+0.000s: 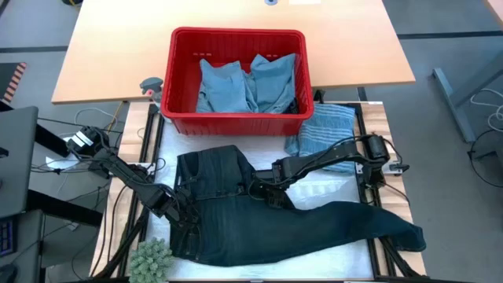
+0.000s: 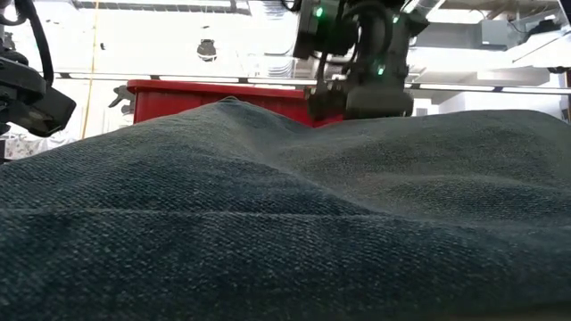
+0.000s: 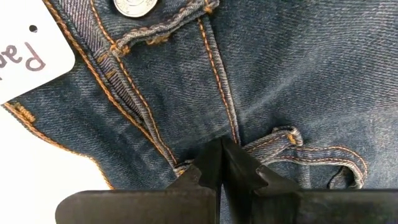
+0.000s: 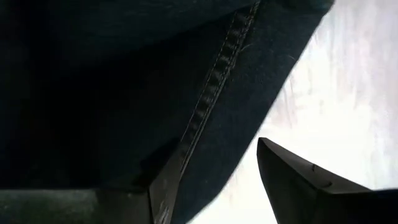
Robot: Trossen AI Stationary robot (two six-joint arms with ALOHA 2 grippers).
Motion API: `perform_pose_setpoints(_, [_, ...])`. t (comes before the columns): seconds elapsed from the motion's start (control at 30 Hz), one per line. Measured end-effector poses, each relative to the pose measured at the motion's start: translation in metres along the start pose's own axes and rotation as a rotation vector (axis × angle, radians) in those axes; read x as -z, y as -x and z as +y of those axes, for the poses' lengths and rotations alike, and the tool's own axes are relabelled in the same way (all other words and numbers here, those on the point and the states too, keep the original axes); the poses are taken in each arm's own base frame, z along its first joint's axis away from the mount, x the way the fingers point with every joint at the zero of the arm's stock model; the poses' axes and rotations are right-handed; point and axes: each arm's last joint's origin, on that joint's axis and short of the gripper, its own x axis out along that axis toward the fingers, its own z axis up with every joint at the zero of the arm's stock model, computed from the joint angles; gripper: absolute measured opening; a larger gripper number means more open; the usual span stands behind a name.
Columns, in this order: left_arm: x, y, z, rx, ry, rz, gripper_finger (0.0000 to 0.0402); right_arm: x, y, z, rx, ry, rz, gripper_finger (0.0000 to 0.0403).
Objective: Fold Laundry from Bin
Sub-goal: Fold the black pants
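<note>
Dark blue jeans (image 1: 267,228) lie spread on the white table (image 1: 334,187), waistband toward the left. My left gripper (image 1: 174,206) is shut on them near the fly, below the metal button (image 3: 135,5). My right gripper (image 1: 263,192) points down, open, over the jeans' far edge near the crotch. One of its fingers (image 4: 163,186) is above the denim and the other (image 4: 298,180) above bare table. The red bin (image 1: 236,35) stands at the far side holding light blue laundry (image 1: 244,82). A striped grey-blue garment (image 1: 326,130) lies to the bin's right. My left gripper pinches the jeans at the fly seam (image 3: 231,127), below the button and next to a belt loop (image 3: 311,155). Its fingers come from above, pointing down, and creases run to the fingertips. The jeans lie on the table. Whether my right gripper touches the denim, I cannot tell.
A white paper tag (image 3: 25,56) hangs at the waistband. A small green plant-like thing (image 1: 151,259) sits at the table's near left corner. Cables and gear lie off the left side (image 1: 78,145). In the low view, the jeans (image 2: 268,205) fill the foreground.
</note>
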Motion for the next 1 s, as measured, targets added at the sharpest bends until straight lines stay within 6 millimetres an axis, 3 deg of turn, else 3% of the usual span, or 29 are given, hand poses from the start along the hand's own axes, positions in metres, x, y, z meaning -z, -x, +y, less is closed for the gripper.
perform_pose_setpoints(0.23, [0.000,0.000,0.000,0.002,-0.006,-0.013,0.0000,-0.002,-0.023,-0.004,-0.015,-0.020,0.074,0.0215])
perform_pose_setpoints(0.33, [0.000,0.000,0.000,0.003,-0.015,-0.015,0.0000,0.000,-0.030,-0.004,-0.011,-0.024,0.116,0.0158])
perform_pose_setpoints(0.47, [0.000,0.000,0.000,0.004,-0.015,-0.017,0.0000,0.002,-0.034,-0.004,-0.011,-0.026,0.145,0.0038])
perform_pose_setpoints(0.57, [-0.001,0.000,0.000,0.005,-0.016,-0.019,0.0000,0.004,-0.028,-0.005,-0.005,-0.027,0.150,0.0021])
perform_pose_setpoints(0.73, [-0.001,0.000,0.000,0.009,-0.019,-0.030,0.0000,0.012,-0.001,-0.015,0.048,-0.068,0.166,0.0021])
perform_pose_setpoints(1.0, [-0.001,0.000,-0.001,0.018,-0.027,-0.049,0.0000,0.033,0.074,-0.035,0.172,-0.203,0.049,0.0021])
